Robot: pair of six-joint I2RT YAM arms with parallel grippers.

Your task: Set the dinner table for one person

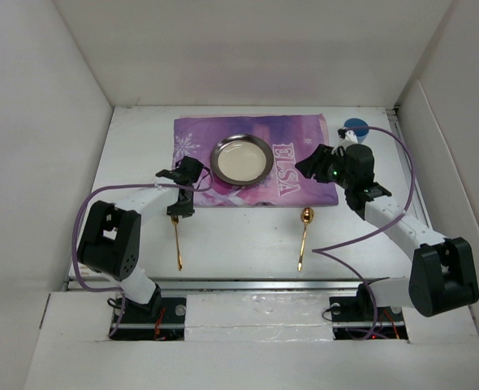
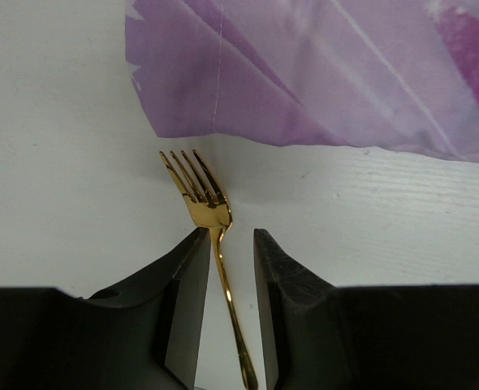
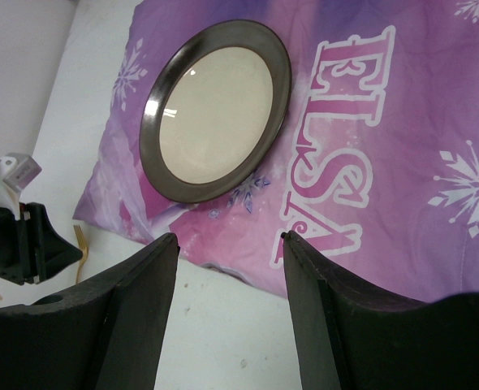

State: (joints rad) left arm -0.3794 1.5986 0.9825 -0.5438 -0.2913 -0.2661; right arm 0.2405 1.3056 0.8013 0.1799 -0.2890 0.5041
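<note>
My left gripper point(image 2: 230, 233) straddles the gold fork point(image 2: 205, 203), jaws parted, seemingly not pinching; right gripper point(image 3: 228, 236) spread over the ELSA cloth point(image 3: 418, 114), plate point(image 3: 215, 110) at eleven o'clock.

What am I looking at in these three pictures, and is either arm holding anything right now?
Two robot arms are bolted at the near edge of the table, each ending in a two-finger tool. The wide picture comes from a fixed camera above and behind them; the other two come from wrist cameras, so the dark shapes at the bottom are each tool's own fingers. On the white table lie a purple ELSA cloth with a metal plate on it, a gold fork and a gold spoon. The left tool is open astride the fork's handle; the fork lies on the table. The right tool is open above the cloth, holding nothing.
</note>
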